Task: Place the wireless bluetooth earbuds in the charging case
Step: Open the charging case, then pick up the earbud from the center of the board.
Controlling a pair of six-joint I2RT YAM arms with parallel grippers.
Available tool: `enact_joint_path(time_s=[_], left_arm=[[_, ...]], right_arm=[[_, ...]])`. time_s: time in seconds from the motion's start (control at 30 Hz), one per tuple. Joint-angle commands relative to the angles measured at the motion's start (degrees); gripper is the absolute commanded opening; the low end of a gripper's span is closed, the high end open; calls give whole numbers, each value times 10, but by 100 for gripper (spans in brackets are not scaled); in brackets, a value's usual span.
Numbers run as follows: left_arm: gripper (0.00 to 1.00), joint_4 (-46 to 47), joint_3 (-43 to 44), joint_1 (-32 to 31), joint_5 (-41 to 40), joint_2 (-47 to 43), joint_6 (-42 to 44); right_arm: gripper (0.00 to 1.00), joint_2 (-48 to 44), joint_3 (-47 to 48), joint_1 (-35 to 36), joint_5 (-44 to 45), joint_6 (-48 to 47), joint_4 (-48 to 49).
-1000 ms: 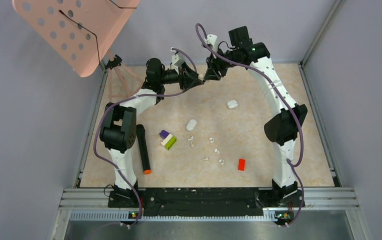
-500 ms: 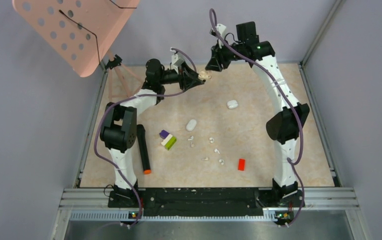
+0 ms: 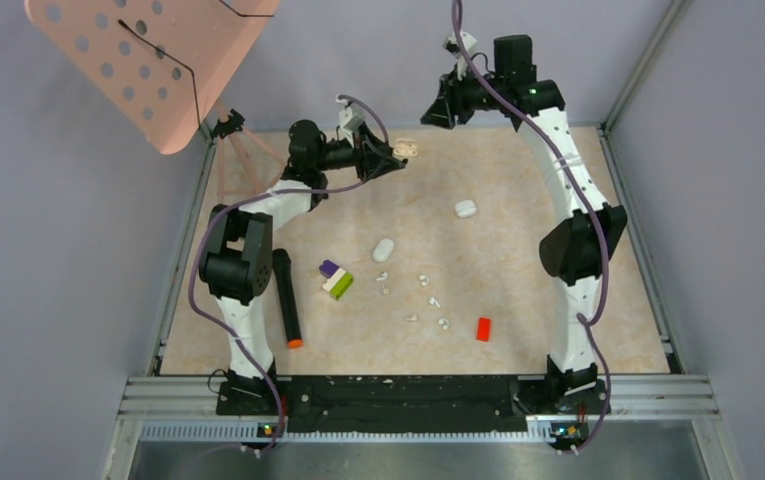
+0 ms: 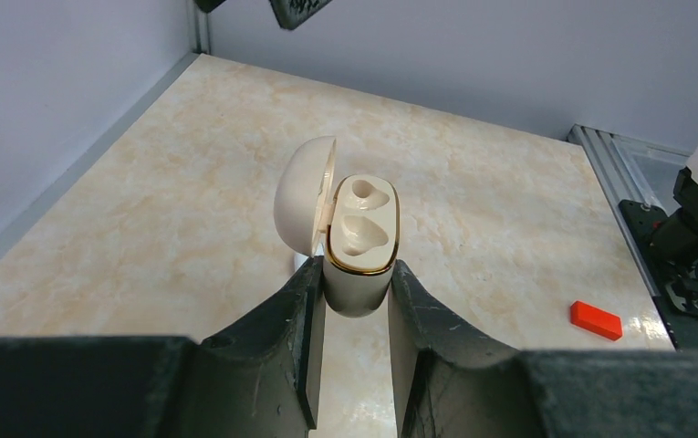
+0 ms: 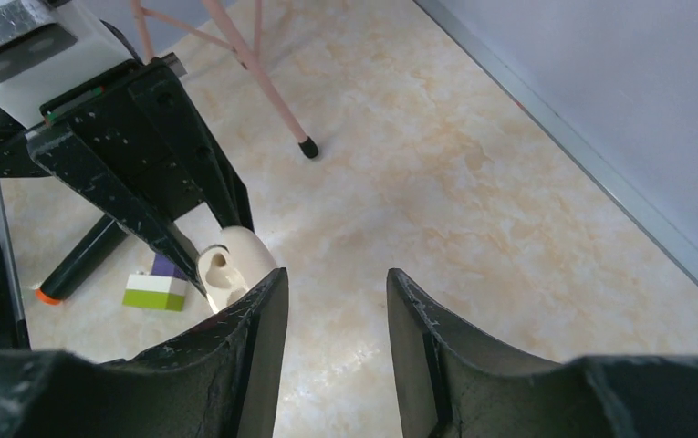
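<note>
My left gripper (image 4: 356, 285) is shut on the lower body of a cream charging case (image 4: 361, 228) with a gold rim, held above the far middle of the table (image 3: 518, 180). The case's lid (image 4: 304, 196) is swung open to the left and both wells show empty. The case (image 3: 407, 148) sticks out past the left gripper (image 3: 396, 156). My right gripper (image 3: 437, 110) hangs up and to the right of it, open and empty (image 5: 336, 301); the case (image 5: 231, 265) shows beside its left finger. Several tiny white earbuds (image 3: 423, 280) lie scattered mid-table.
Two closed white pebble-shaped cases (image 3: 465, 209) (image 3: 384, 250) lie on the table. A red brick (image 3: 483, 328), a purple-white-green brick stack (image 3: 336, 280) and a black microphone with an orange tip (image 3: 287, 298) lie nearer. A pink perforated board (image 3: 148, 60) on a stand overhangs the far left corner.
My right gripper has drawn away from the case, rising and moving right toward the back wall. The left gripper still holds the case in the same place.
</note>
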Motion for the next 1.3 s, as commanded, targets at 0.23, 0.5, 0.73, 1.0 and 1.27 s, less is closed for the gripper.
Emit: enact_joint_path(time_s=[0.23,0.5,0.73,1.0,1.27], left_arm=[[0,-15,-23,38,-18,-56,-15],[0,-39,-104,81,-51,-117,-42],[0,-25,-149,87,-65,-148,-66],[0,-35,-187,99,-82,-175,-83],[0,-210,-168,94,-53,-222,-6]], right_arm=[[44,-162,-254,-30,1,-198,-8],[25,-209,-483,37,63,-353,-4],[18,-171,-504,75,75,-354,3],[17,-178,-523,86,88,-522,-58],[23,-257,-646,119,44,-503,68]])
